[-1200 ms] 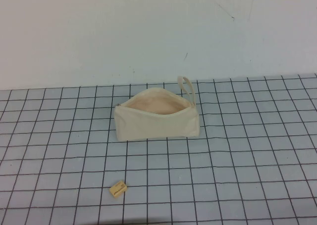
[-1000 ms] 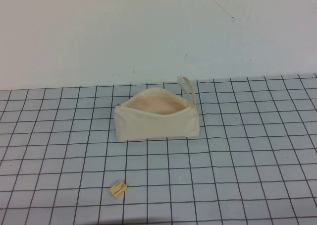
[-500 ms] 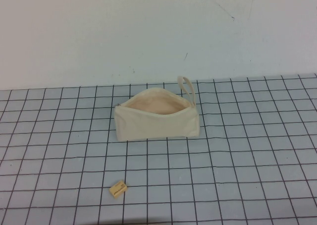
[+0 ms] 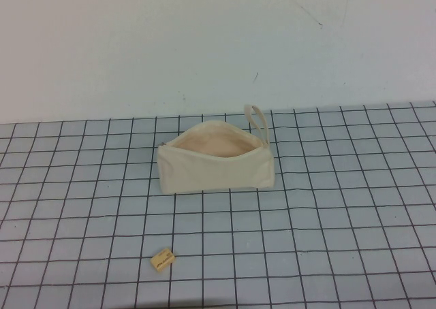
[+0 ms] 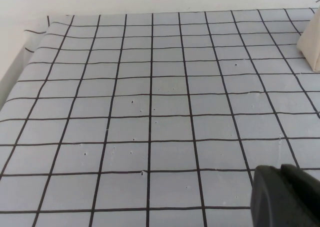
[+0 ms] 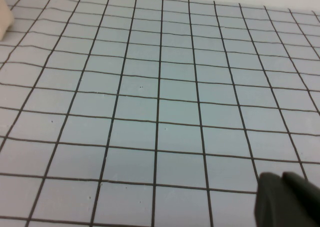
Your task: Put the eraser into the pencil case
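The pencil case (image 4: 215,160), a cream canvas pouch, stands unzipped mid-table, its peach lining showing and its loop strap (image 4: 257,120) at its right end. The eraser (image 4: 162,259), a tiny tan block with dark print, lies on the mat in front of the pouch, a little to its left. Neither arm shows in the high view. My left gripper (image 5: 281,171) is shut and empty above bare mat, with a corner of the pouch (image 5: 311,47) at the edge of the left wrist view. My right gripper (image 6: 283,178) is shut and empty above bare mat, with a pouch corner (image 6: 4,18) at that view's edge.
The table is covered by a pale blue mat with a black grid (image 4: 340,207). A white wall (image 4: 204,43) rises just behind the pouch. The mat's left edge (image 5: 20,62) shows in the left wrist view.
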`<state>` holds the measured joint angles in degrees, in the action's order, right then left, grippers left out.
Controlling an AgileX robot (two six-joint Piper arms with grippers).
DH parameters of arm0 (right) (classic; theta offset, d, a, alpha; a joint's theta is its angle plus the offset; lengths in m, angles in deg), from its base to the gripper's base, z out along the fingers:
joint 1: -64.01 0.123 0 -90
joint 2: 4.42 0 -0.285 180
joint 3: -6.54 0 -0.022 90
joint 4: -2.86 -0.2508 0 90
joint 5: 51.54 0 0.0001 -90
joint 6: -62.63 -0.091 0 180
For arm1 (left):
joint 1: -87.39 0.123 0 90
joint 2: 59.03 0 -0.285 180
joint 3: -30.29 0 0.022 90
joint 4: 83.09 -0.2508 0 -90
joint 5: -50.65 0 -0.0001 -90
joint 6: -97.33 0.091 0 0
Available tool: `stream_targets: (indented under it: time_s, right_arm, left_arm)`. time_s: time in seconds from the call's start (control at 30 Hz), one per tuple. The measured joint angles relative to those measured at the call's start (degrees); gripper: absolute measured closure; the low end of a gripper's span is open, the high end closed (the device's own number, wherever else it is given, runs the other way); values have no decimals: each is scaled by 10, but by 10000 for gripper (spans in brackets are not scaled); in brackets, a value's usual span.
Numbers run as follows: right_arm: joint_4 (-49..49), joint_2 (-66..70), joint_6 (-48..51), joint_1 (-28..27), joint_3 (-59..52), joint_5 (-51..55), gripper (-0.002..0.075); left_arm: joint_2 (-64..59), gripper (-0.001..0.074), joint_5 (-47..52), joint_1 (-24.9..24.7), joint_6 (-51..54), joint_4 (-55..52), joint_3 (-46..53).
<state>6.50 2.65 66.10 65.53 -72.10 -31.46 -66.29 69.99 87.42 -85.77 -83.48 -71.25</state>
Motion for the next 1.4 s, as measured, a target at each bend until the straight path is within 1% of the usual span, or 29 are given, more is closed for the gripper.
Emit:
stream_targets:
  time_s: [0.17, 0.27, 0.63, 0.87, 0.93, 1.0, 1.13, 1.2, 1.3, 1.37, 1.4]
  right_arm:
    - [0, 0, 0, 0, 0, 0, 727]
    - [0, 0, 0, 0, 0, 0, 727]
    - [0, 0, 0, 0, 0, 0, 727]
    - [0, 0, 0, 0, 0, 0, 727]
    - [0, 0, 0, 0, 0, 0, 727]
    - [0, 0, 0, 0, 0, 0, 727]
    - [0, 0, 0, 0, 0, 0, 727]
    - [0, 0, 0, 0, 0, 0, 727]
    - [0, 0, 0, 0, 0, 0, 727]
    - [0, 0, 0, 0, 0, 0, 727]
    - [0, 0, 0, 0, 0, 0, 727]
  left_arm:
    - [0, 736, -7, 0, 0, -11, 0]
    - [0, 736, -54, 0, 0, -15, 2]
    - [0, 736, -423, 0, -1, -4, 2]
    - [0, 736, -586, 0, -2, -2, 2]
    - [0, 736, -608, 0, -10, 4, 2]
    - [0, 736, -589, 0, -16, 0, -8]
    - [0, 736, -361, 0, -86, -63, -184]
    - [-19, 736, -222, 0, -117, -77, -291]
    - [-78, 736, -53, 0, -116, -86, -414]
    - [-129, 736, 19, 0, -101, -86, -463]
    - [-175, 736, 72, 0, -84, -81, -491]
